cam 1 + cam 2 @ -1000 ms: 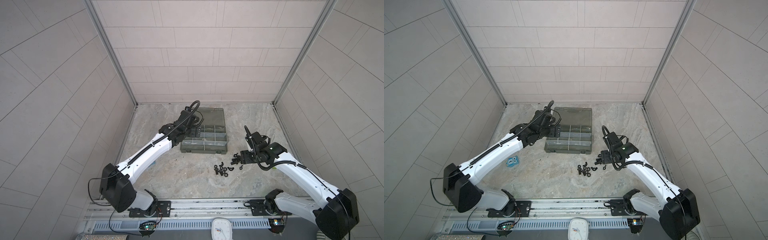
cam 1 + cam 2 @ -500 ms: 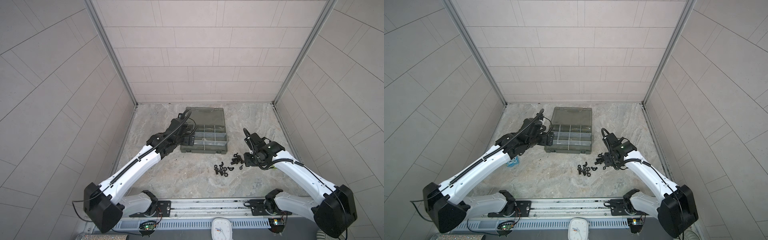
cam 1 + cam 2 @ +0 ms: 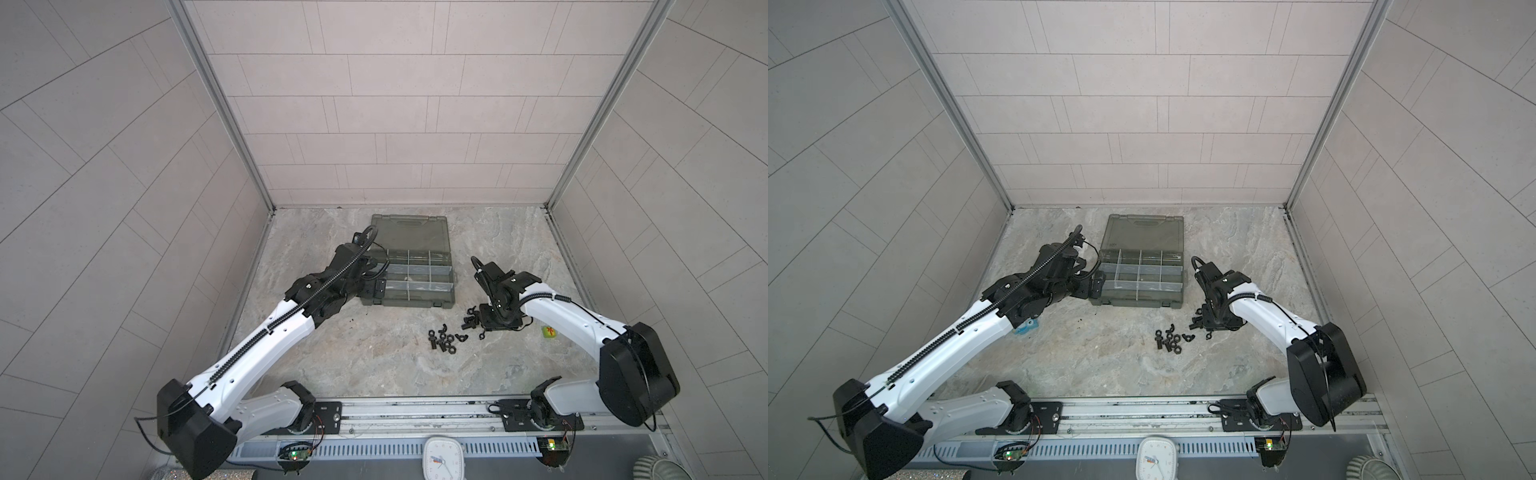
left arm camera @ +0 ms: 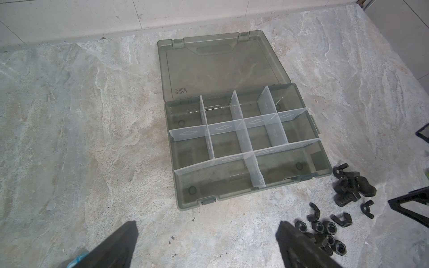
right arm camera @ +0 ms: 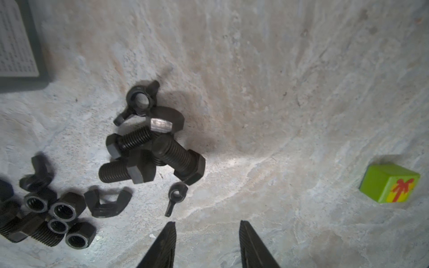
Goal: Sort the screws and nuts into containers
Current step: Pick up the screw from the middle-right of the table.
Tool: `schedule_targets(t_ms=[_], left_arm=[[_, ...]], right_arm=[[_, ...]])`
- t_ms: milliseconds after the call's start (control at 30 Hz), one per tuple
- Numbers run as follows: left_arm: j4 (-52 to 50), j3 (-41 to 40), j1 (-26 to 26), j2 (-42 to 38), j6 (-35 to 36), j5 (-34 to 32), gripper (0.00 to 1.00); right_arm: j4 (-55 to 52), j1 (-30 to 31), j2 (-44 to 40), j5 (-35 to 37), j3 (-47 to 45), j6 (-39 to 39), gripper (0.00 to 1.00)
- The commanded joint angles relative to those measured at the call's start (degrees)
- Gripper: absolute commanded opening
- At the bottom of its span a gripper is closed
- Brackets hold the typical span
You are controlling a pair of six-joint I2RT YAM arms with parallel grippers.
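Case: a flat olive-grey see-through plastic organiser case (image 4: 232,190) lies open by the middle of the marbled stone surface's (image 4: 69,139) far edge.
Containers: boxy containers (image 4: 222,145) inside, split by thin milky walls.
Screws: stubby black metal screws (image 5: 176,155) with ridged stems, piled off the case's near right corner.
Nuts: black six-sided ring nuts (image 5: 77,200) and eared ones, heaped beside the screws.
Left: the left gripper (image 4: 207,234) is spread wide, holding nothing, by the case's near left corner.
Right: the right gripper (image 5: 207,224), pointed ridged fingers partly apart, grips nothing beside the screws.
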Motion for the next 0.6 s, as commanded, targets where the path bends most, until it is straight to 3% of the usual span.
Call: schedule_targets(t_ms=[0, 567], left_arm=[[-0.96, -0.70, -0.22, -1.36, 1.30, -0.67, 1.00], [-0.70, -1.96, -0.22, -1.50, 2.44, -1.23, 1.00]], right_arm=[[1.43, -0.17, 0.51, 0.21, 1.56, -0.71, 0.46], [5.28, -2.02, 8.96, -1.55, 2.63, -4.26, 0.41]])
